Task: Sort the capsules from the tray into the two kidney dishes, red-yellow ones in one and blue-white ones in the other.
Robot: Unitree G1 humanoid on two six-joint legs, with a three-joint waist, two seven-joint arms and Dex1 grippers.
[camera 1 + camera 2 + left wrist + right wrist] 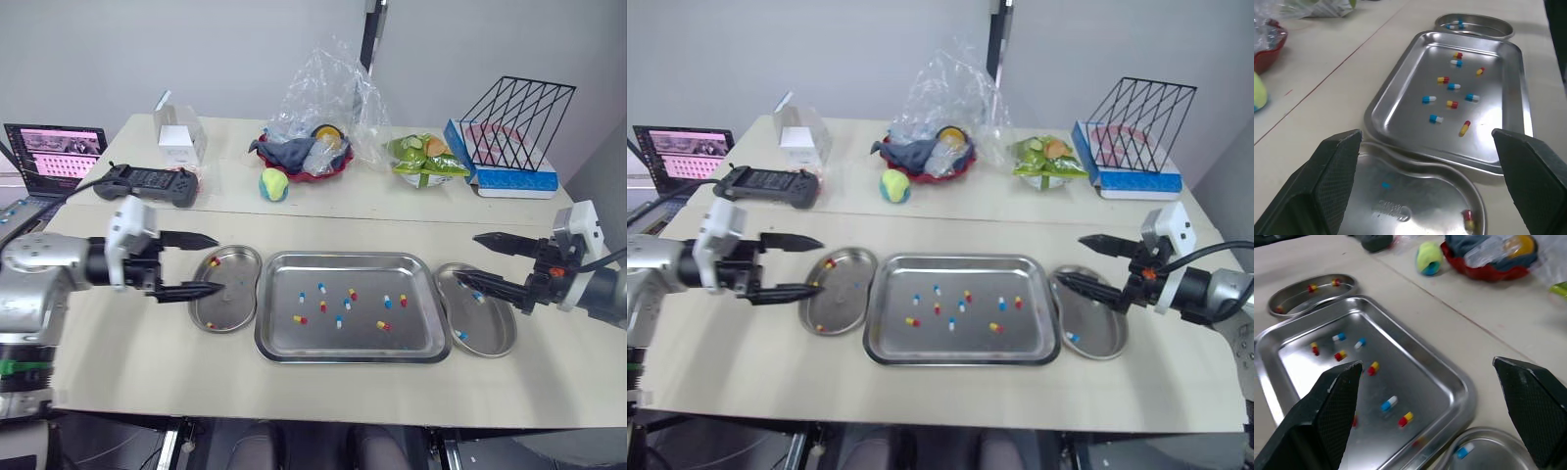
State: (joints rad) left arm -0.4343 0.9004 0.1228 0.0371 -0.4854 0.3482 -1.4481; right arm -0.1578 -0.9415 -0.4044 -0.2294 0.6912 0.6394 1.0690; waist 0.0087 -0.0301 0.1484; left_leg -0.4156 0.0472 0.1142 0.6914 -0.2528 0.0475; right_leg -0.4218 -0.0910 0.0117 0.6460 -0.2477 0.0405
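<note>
The left gripper and the right gripper were both wide open and held nothing. Each hung over its own steel kidney dish. The loose capsules lay in the rectangular steel tray between them. 1 red-yellow capsule lay nearest the left gripper, on its right side, with its long axis roughly across the table.

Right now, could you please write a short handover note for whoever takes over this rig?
The left gripper is open and empty, at the left kidney dish. The right gripper is open and empty, at the right kidney dish.
Done: a few red-yellow capsules lie in the left dish, a few blue-white capsules in the right.
Remaining: about ten mixed capsules on the tray, roughly half of each colour.
</note>
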